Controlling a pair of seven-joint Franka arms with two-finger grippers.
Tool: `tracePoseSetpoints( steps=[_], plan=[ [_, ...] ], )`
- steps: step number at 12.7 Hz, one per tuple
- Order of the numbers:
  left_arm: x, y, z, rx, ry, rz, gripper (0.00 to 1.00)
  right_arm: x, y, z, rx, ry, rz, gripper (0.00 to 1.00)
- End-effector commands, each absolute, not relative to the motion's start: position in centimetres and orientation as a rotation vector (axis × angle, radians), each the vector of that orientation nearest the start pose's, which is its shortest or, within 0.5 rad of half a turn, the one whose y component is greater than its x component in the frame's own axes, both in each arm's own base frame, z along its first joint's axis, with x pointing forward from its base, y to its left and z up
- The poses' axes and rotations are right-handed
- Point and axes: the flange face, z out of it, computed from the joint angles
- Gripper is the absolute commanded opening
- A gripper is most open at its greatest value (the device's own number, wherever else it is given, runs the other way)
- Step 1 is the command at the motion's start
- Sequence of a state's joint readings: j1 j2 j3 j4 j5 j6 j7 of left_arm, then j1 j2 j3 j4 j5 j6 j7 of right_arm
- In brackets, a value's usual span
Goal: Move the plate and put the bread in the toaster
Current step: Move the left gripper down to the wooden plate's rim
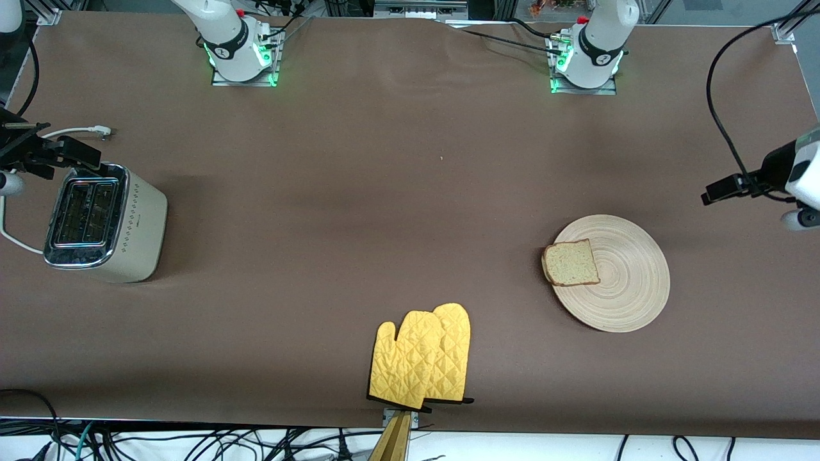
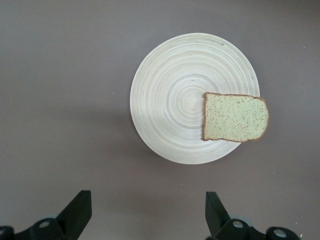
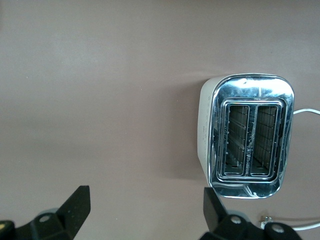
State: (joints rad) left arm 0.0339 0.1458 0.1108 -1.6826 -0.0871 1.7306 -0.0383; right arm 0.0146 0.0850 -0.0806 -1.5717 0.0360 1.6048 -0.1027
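At about nine o'clock in the front view the toaster (image 1: 106, 221) stands upright on the brown table (image 1: 384, 192) toward the right arm's end, its two chrome-rimmed slots open to the top and holding nothing, its white cord (image 1: 77, 132) trailing from its left side near the end closer to the front camera. The right gripper (image 3: 145, 212) hangs in the air near the toaster, its jaws spread wide with nothing between them. At six o'clock, close to the table edge nearest the front camera, a pair of yellow quilted oven mitts (image 1: 423, 355) lies flat, one overlapping the other. Toward four o'clock the plate (image 1: 624, 291) rests flat on the table at the left arm's end, and the bread (image 1: 570, 262) lies on its rim at the side toward the toaster, one crust edge overhanging. The left gripper (image 2: 145, 212) hovers beside the plate, jaws spread apart and empty.
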Motion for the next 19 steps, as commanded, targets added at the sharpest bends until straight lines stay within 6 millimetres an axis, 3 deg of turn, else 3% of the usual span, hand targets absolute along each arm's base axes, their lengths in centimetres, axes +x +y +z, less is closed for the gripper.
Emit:
tracePoseSetpoints(
  steps=[1, 6, 10, 12, 14, 19],
  plan=[
    [60.4, 11.9, 46.1, -3.347, -0.233, 0.142, 1.0, 57.6, -3.2, 58.4, -3.112, -0.041, 0.073, 1.0],
    [61.1, 18.0, 36.8, -3.545, -0.111, 0.194, 1.0, 57.6, -3.1, 58.4, -3.11, -0.038, 0.073, 1.0],
    [61.9, 21.3, 27.9, -3.667, 0.016, 0.139, 1.0, 57.6, -3.1, 58.3, -3.11, -0.038, 0.075, 1.0],
    [61.7, 22.9, 23.6, -3.746, 0.0, 0.112, 1.0, 57.6, -3.1, 58.4, -3.11, -0.038, 0.073, 1.0],
    [61.8, 23.0, 20.8, -3.799, 0.015, 0.084, 1.0, 57.6, -3.1, 58.4, -3.11, -0.038, 0.073, 1.0],
    [61.7, 21.2, 17.1, -3.939, -0.129, 0.104, 1.0, 57.6, -3.1, 58.4, -3.11, -0.036, 0.073, 1.0]
  ],
)
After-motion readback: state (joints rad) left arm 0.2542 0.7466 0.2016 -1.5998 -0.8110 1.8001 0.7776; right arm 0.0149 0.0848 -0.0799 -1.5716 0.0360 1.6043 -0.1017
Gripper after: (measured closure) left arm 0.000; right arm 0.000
